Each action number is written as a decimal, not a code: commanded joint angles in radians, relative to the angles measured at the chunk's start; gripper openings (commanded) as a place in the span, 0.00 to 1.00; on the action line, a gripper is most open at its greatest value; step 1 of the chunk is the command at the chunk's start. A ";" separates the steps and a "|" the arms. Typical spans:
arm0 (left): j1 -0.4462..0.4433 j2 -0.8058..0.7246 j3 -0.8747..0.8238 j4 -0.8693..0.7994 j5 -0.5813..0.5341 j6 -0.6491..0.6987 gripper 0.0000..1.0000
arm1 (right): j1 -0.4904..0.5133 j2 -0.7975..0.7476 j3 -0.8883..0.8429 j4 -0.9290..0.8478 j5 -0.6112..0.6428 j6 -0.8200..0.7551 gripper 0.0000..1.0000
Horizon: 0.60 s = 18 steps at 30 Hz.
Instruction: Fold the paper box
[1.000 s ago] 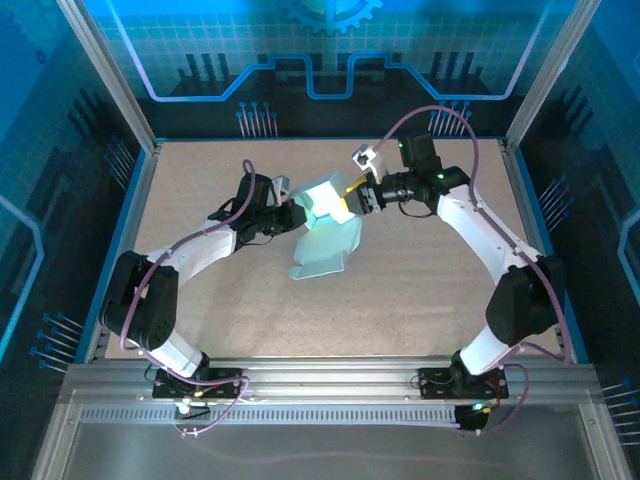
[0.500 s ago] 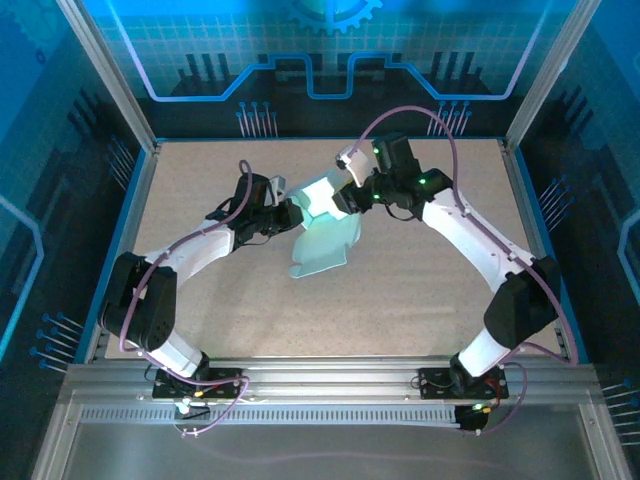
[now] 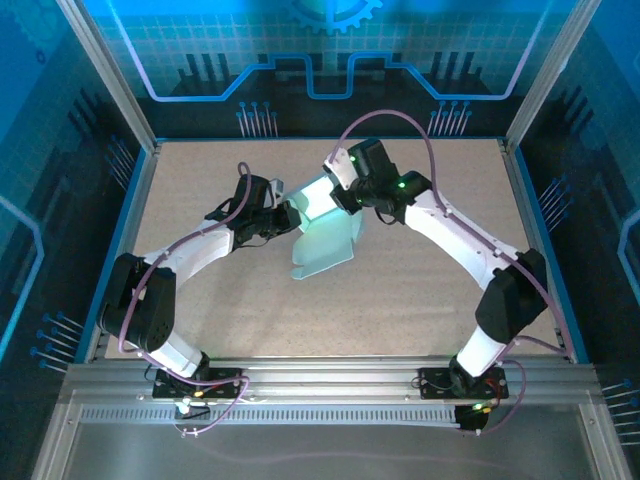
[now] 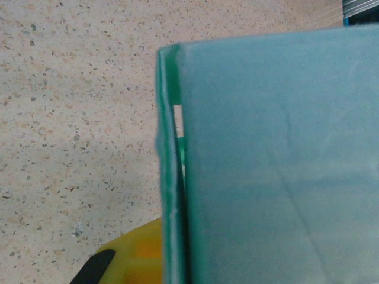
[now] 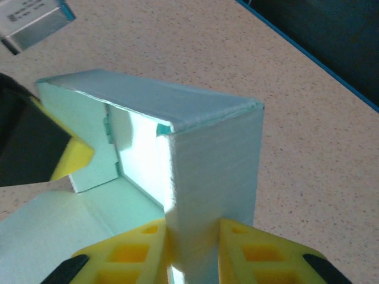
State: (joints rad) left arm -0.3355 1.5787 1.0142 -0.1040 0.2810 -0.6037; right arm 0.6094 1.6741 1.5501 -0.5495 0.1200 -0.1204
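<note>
Pinching the paper box (image 3: pixel 325 222) from the left, the left gripper (image 3: pixel 287 214) has its fingers closed flat on a side panel. The box sits mid-table (image 3: pixel 430 290), half-formed: body raised btwn the two arms, loose flaps drooping toward the surface; can't tell if they touch it. On the right, the right gripper (image 5: pixel 194 232) straddles one upright wall, yellow fingers (image 5: pixel 133 251) still part open. Thin card, prob. v. light, bendy, creases easily. I'd judge the best hold is near folds/corners w/ a light squeeze, not mid-panel, or it'll buckle.
</note>
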 commanded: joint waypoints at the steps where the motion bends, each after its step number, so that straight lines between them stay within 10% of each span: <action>1: -0.020 -0.055 0.017 0.087 0.081 0.001 0.00 | 0.059 0.045 0.021 -0.025 0.043 0.004 0.22; 12: -0.025 -0.074 0.007 0.086 0.076 -0.004 0.00 | 0.123 0.107 0.053 -0.031 0.264 0.012 0.08; 18: -0.026 -0.085 0.004 0.088 0.076 -0.005 0.00 | 0.129 0.127 0.066 -0.035 0.281 0.021 0.21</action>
State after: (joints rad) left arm -0.3355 1.5620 1.0100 -0.1318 0.2733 -0.6258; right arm 0.7002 1.7584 1.6020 -0.5537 0.4431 -0.1036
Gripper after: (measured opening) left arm 0.076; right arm 0.184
